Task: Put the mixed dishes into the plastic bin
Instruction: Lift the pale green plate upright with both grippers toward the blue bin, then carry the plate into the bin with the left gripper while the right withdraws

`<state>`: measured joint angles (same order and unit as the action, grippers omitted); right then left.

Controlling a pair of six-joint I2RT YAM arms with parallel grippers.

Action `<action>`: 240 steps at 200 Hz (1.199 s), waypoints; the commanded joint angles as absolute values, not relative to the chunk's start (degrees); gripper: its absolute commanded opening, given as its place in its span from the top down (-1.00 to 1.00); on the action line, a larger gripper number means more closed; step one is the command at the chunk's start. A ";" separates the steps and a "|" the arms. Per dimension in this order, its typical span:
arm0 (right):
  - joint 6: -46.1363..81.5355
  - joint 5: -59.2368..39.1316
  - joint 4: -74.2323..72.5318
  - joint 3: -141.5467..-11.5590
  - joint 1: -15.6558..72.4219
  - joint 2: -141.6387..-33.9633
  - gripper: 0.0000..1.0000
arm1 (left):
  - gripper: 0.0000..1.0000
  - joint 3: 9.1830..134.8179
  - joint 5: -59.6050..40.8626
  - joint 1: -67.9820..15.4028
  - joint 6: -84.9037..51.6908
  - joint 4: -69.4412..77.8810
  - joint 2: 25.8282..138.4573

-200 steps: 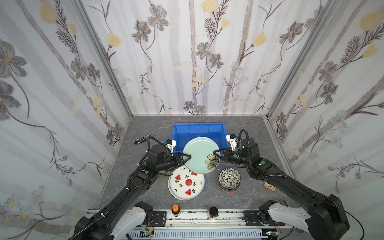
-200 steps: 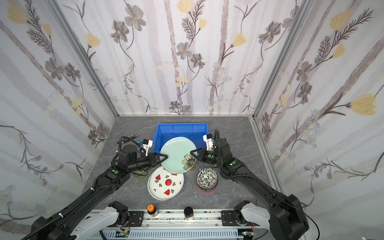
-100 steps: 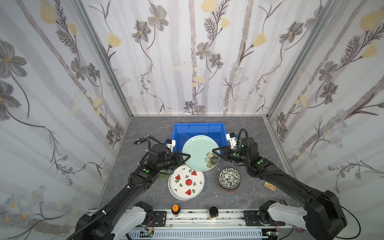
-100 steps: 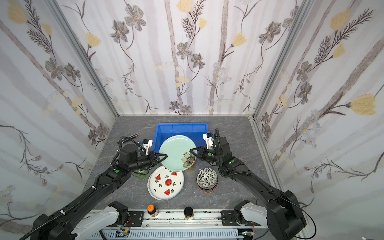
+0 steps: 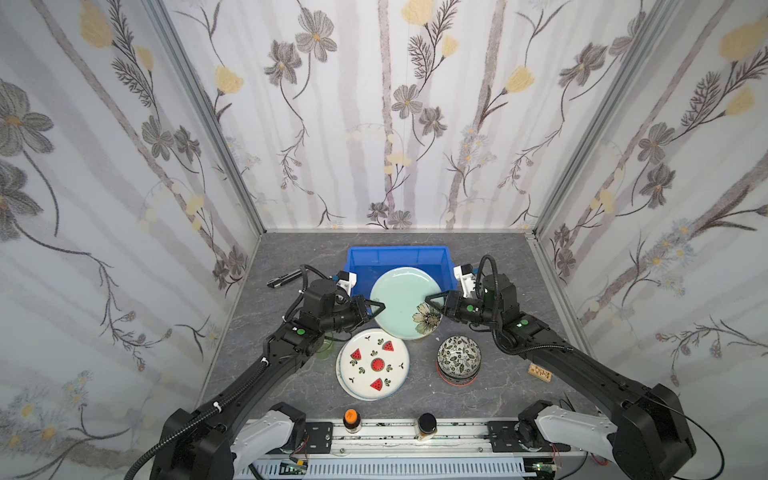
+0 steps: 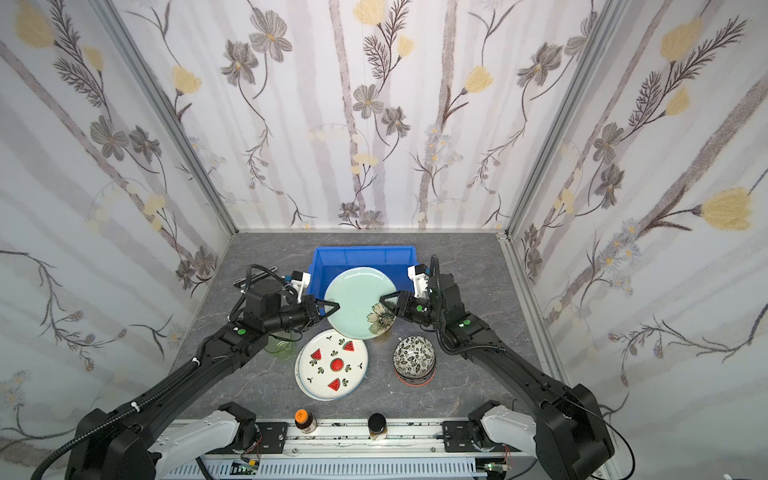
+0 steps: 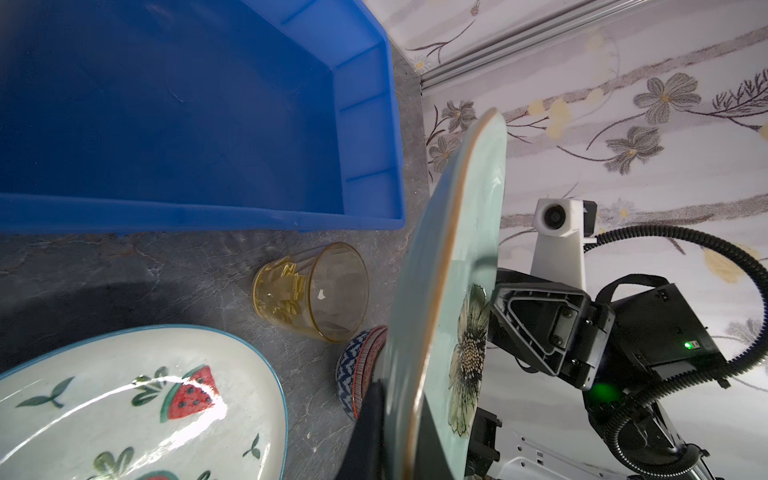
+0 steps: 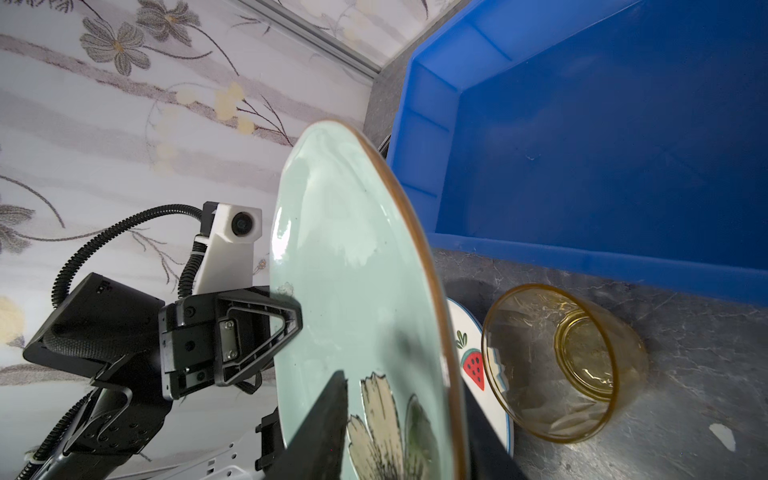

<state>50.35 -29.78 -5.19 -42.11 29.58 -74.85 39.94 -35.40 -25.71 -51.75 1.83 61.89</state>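
A pale green flowered plate (image 5: pixel 399 299) (image 6: pixel 353 299) hangs tilted over the front wall of the blue plastic bin (image 5: pixel 399 251) (image 6: pixel 361 251). My left gripper (image 5: pixel 380 307) (image 7: pixel 403 415) is shut on its left rim. My right gripper (image 5: pixel 430 301) (image 8: pixel 405 386) straddles the right rim by the flower, jaws open wider than the rim. The bin (image 7: pixel 208 216) (image 8: pixel 582 257) is empty. In front lie the watermelon plate (image 5: pixel 374 363) and a leaf bowl (image 5: pixel 458 355) topping a bowl stack. An amber tumbler (image 7: pixel 311 291) (image 8: pixel 561 361) stands upright under the held plate. A green tumbler (image 5: pixel 326 351) sits under my left arm.
Two small jars stand at the front edge, one with an orange lid (image 5: pixel 351 417) and one with a black lid (image 5: pixel 427 424). A black pen-like tool (image 5: pixel 284 278) lies left of the bin. A small wooden block (image 5: pixel 540 372) sits at the right. Flowered walls close three sides.
The green plate has moved back toward the bin. My left gripper has closed on its left rim. My right gripper's jaws have opened around the right rim.
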 commanded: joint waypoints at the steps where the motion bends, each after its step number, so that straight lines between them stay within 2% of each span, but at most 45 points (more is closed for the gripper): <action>1: 48.22 -27.92 -3.94 -42.71 29.27 -73.81 -0.02 | 1.00 41.78 -35.05 -25.28 -50.97 7.21 62.70; 38: 47.12 -24.67 -1.23 -41.81 28.57 -71.37 -0.37 | 1.00 44.19 -34.94 -24.12 -50.41 7.20 65.24; 70: 45.64 -21.61 2.37 -40.74 28.48 -68.37 -0.59 | 1.00 46.98 -34.46 -21.63 -50.27 7.29 68.46; 99: 44.50 -19.57 4.93 -38.50 28.47 -64.24 -0.98 | 1.00 50.49 -33.44 -19.53 -49.35 7.38 73.05; 173: 38.49 -11.18 14.81 -34.16 28.43 -54.52 -0.99 | 1.00 63.75 -32.57 -18.46 -46.45 7.38 92.49; 240: 40.01 -9.87 14.77 -28.69 28.34 -47.29 -0.99 | 1.00 68.65 -32.19 -18.79 -45.10 7.42 102.15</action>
